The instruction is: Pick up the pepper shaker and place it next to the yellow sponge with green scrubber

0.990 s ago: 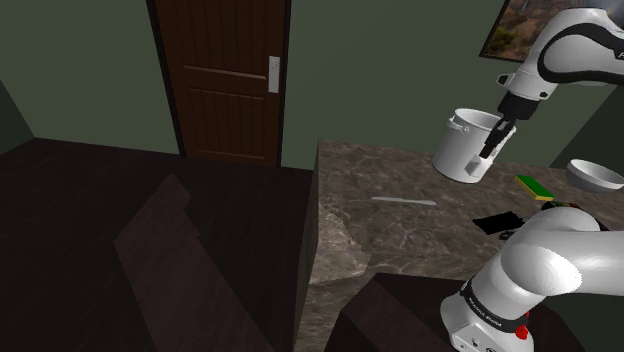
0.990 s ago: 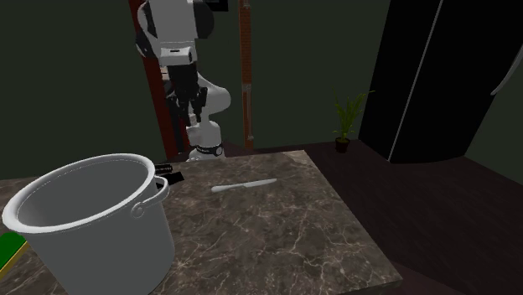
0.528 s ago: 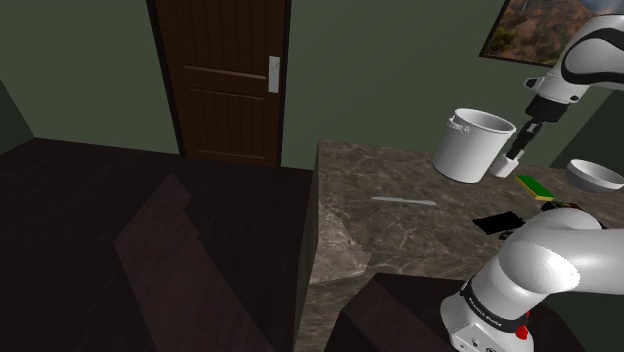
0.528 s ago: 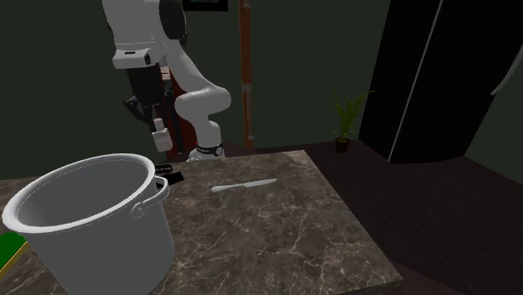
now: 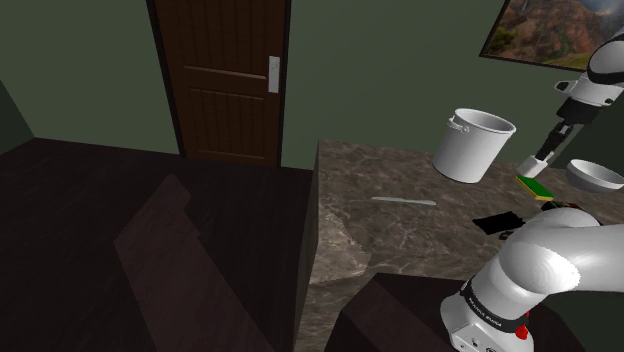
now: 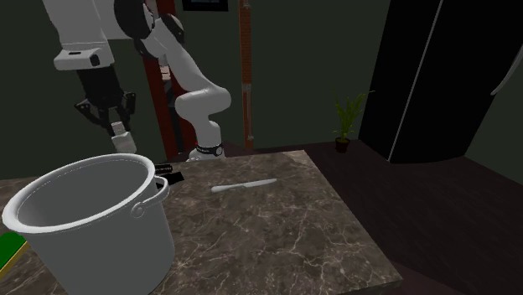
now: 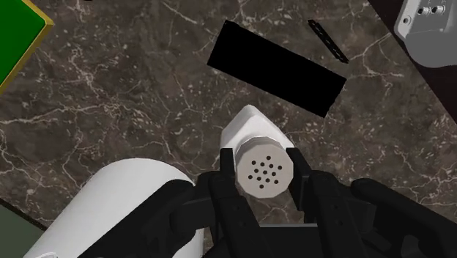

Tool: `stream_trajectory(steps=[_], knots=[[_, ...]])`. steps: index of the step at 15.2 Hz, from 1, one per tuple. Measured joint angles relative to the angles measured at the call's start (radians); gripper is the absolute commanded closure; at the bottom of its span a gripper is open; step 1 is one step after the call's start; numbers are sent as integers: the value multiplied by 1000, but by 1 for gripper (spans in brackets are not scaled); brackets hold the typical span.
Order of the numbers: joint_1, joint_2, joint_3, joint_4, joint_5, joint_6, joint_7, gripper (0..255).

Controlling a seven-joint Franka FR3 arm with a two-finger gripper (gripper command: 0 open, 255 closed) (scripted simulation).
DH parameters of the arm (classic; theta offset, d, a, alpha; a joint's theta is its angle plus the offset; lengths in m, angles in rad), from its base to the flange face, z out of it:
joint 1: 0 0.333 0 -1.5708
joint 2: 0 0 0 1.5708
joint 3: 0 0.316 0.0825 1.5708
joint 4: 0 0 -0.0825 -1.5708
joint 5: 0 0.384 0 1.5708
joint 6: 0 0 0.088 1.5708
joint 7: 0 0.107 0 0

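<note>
Carry step: claw (image 7: 264, 176) clamped on pepper shaker (image 7: 253, 130), held above counter (image 5: 385, 245); next lower it just beside sponge (image 5: 533, 187), then release

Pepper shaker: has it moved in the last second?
Yes. In the shoulder view the pepper shaker went rightward, from the white bucket toward the sponge.

The white arm (image 5: 550, 265) rises from the shoulder view's lower right and arches high, its wrist (image 5: 600, 85) at that view's right edge. The black claw (image 5: 546, 156) points down at a slant, both fingers (image 7: 300, 179) clamped on the pepper shaker (image 7: 253, 130).
</note>
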Motion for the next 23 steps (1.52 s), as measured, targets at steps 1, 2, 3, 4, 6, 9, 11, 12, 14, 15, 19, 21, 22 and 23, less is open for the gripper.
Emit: stream_trajectory(steps=[1, 2, 3, 4, 6, 9, 11, 12, 14, 15, 19, 21, 22, 23], knots=[[4, 9, -27, 21, -11, 1, -26, 255], [16, 26, -54, 55, -15, -2, -50, 255], [31, 44, -92, 89, -24, 1, -80, 255], [41, 55, -121, 117, -31, -1, -108, 255], [70, 81, -182, 166, -42, 7, -151, 255], [125, 130, -276, 245, -27, 12, -230, 255], [99, 155, -272, 228, -19, 33, -265, 255], [88, 176, -285, 233, 0, 53, -277, 255], [73, 204, -302, 235, 11, 97, -298, 255], [64, 218, -309, 234, 10, 113, -309, 255], [86, 261, -361, 219, 16, 178, -326, 255], [98, 274, -386, 199, 15, 208, -329, 255], [102, 278, -396, 190, 14, 222, -329, 255], [102, 280, -403, 175, 12, 235, -327, 255]])
